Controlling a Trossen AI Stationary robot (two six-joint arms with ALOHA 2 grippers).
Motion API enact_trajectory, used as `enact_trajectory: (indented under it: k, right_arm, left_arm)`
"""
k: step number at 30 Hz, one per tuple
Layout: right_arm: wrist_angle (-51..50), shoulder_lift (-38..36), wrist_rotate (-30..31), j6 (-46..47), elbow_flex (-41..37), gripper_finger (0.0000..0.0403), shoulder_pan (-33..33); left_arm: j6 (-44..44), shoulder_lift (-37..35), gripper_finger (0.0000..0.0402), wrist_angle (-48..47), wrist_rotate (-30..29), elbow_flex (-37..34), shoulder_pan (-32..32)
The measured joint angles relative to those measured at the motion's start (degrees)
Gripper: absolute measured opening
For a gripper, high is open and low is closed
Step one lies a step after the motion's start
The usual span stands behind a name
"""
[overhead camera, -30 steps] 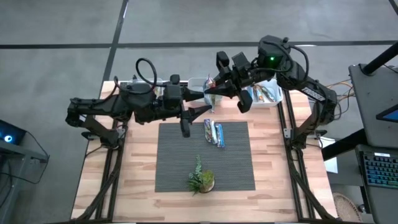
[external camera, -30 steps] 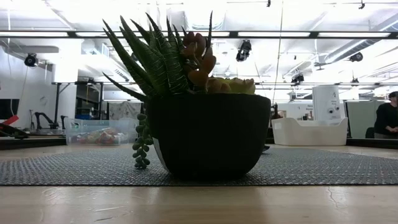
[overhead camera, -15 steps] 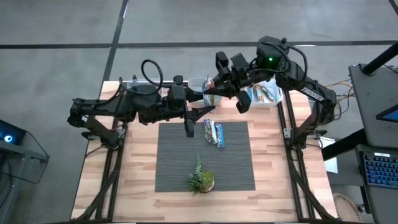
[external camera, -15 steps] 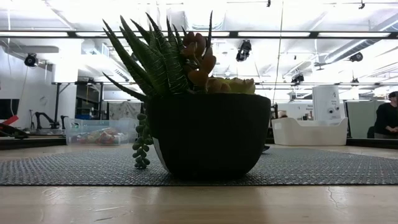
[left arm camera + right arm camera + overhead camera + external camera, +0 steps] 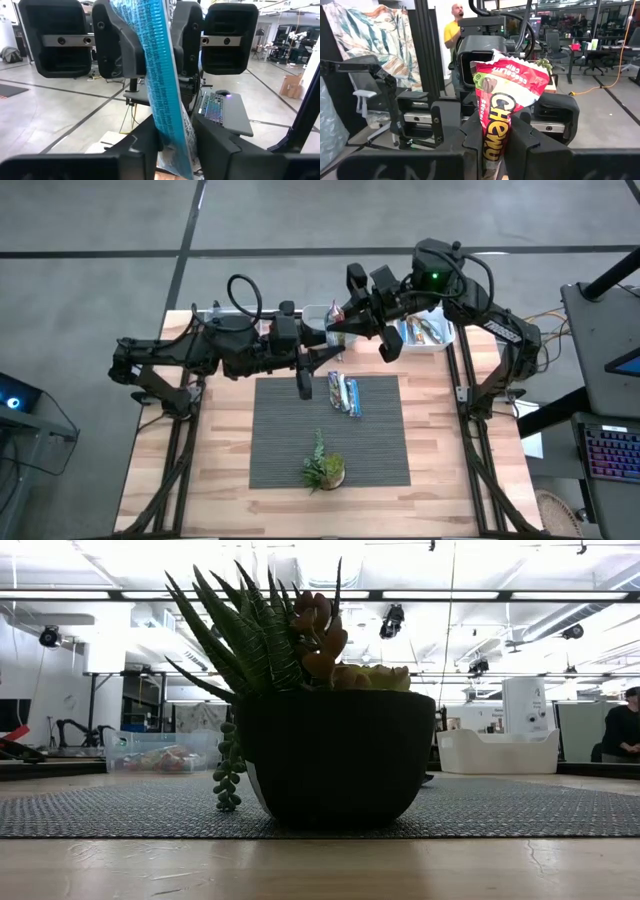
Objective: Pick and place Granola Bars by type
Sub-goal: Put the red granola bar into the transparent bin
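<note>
Open mat all around the plant; beyond the plant, three bars block the mat's far edge.

Both grippers meeting at the far middle of the table

The left gripper is reaching rightward from its folded arm, fingers clamping a granola bar; the right gripper is reaching leftward, facing it, fingers pinching the same bar's far end.
</note>
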Motion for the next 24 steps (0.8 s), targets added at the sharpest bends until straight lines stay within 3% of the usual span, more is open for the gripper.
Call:
enact_trajectory:
  k: [6,16,24]
  right_arm:
    - [0.0,0.0,0.0,0.6,0.0,0.0043,0.0]
    - [0.0,0.0,0.0,1.0,0.0,0.0045,0.0]
    - [0.6,0.0,0.1,2.8,0.7,0.0098,0.2]
  left_arm:
    - [0.2,0.0,0.0069,0.0,0.0,0.0,0.0]
    - [0.5,0.0,0.0067,0.0,0.1,0.0,0.0]
    - [1.4,0.0,0.0067,0.0,0.3,0.0,0.2]
